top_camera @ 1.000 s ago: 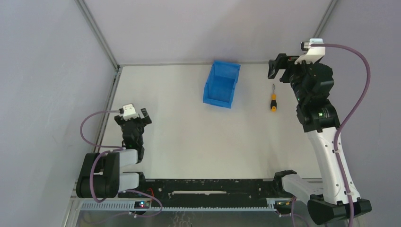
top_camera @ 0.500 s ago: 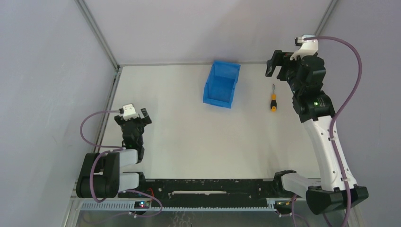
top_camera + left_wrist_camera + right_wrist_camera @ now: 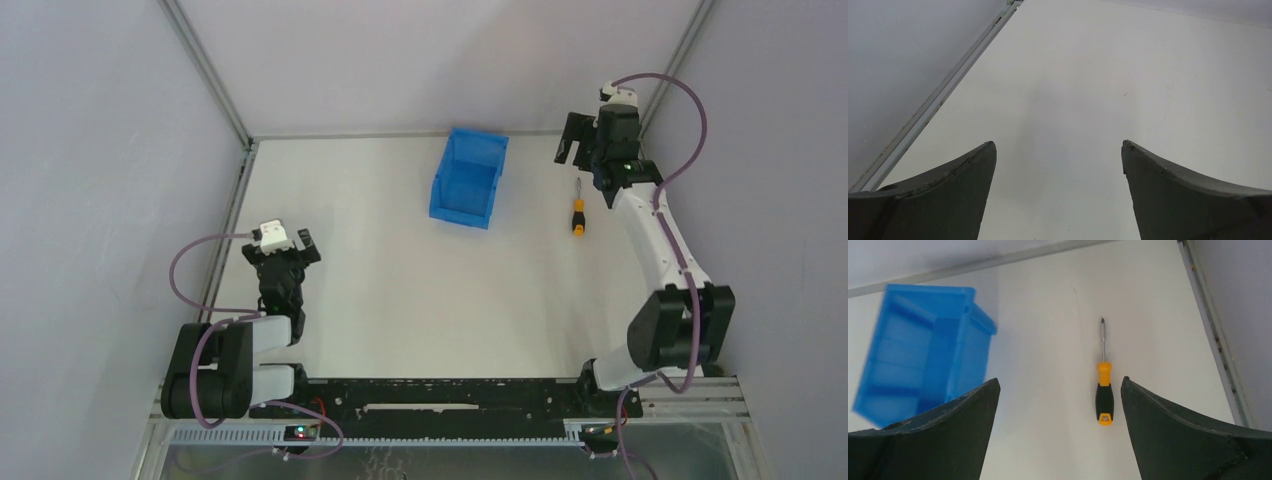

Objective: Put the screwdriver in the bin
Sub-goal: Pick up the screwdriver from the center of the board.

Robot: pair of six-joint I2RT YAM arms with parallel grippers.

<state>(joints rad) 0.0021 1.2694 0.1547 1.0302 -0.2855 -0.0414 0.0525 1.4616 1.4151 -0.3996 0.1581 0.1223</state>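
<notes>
At the left side of the table (image 3: 400,290), the left hand (image 3: 283,250) sits near the left edge, well apart from everything else. In its wrist view the left hand (image 3: 1058,145) is released, with the two dark fingers (image 3: 948,195) spread wide and only bare table (image 3: 1098,75) between them.

Further right, at the far middle of the table, stands the bin (image 3: 466,185). It is upright and slightly turned, with its low cut-away side facing the near edge. Nothing lies inside it.

To the right of the bin, and clear of it, the screwdriver (image 3: 578,215) lies flat on the table. Its shaft points toward the far edge and its orange-and-black handle toward the near edge.

The right hand (image 3: 580,142) hangs at the far right corner, just beyond the screwdriver's tip and not touching it. In its wrist view the right hand (image 3: 1060,382) is released and empty, its fingers (image 3: 1188,435) wide apart. The screwdriver (image 3: 1104,390) shows in the gap between them, closer to the right finger. The bin (image 3: 965,352) is off to the left, partly behind the left finger.
</notes>
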